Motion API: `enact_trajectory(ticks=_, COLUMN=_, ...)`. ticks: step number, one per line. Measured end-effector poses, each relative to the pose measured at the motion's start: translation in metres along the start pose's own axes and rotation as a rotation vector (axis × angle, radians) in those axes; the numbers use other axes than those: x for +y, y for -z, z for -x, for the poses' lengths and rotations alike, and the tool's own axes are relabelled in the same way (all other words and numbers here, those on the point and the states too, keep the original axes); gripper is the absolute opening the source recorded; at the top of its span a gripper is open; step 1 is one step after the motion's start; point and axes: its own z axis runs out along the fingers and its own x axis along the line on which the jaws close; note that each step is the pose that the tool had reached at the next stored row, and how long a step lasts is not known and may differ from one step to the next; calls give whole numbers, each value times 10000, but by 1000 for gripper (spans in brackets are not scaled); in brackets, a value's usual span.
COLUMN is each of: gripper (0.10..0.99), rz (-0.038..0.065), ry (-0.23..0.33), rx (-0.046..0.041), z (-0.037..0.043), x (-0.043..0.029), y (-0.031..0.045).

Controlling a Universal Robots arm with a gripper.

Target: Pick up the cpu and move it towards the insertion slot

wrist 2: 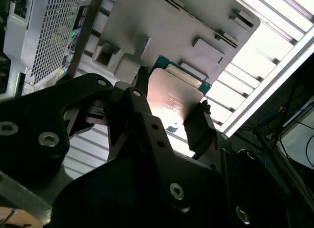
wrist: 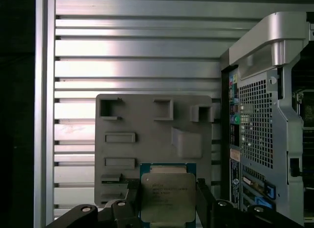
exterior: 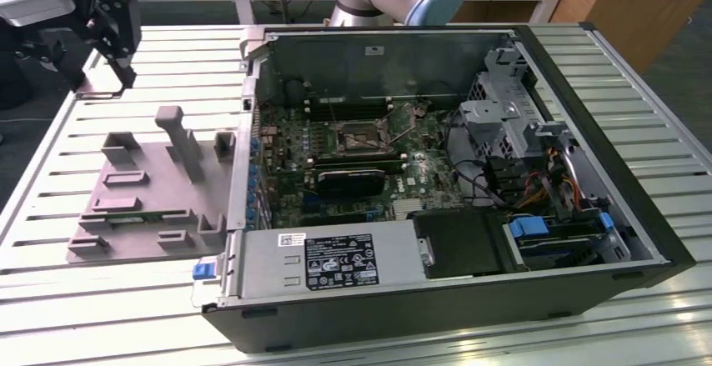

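The cpu point(wrist: 168, 196) is a flat square chip with a silvery top and a blue-green rim, and it sits between my two black fingers point(wrist: 203, 201). In the second wrist view the same cpu point(wrist 2: 174, 98) has my gripper point(wrist 2: 170, 104) shut on its two opposite edges, well above the grey holder plate point(wrist 2: 181, 26). In the exterior view my gripper point(exterior: 109, 82) hangs over the table at the far left, above and behind that plate point(exterior: 145, 191). The insertion slot point(exterior: 362, 137), a shiny-framed square socket, lies on the motherboard inside the open computer case, well to the exterior view's right of my gripper.
The open case point(exterior: 445, 291) has raised walls around the motherboard. A black heatsink block point(exterior: 350, 181) sits just in front of the socket. A green memory stick point(exterior: 139, 216) lies in the holder plate, which has an upright post point(exterior: 172, 137). The slatted metal table point(exterior: 100, 299) surrounds everything.
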Motion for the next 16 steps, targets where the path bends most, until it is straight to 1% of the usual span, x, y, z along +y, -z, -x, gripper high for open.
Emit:
enact_trajectory(ticks=11, gripper=537, rz=-1, ry=0, rx=4, z=299, x=6, y=-10)
enact_trajectory(ticks=16, gripper=537, rz=-1, ry=-1, rx=5, z=447, x=9, y=-15)
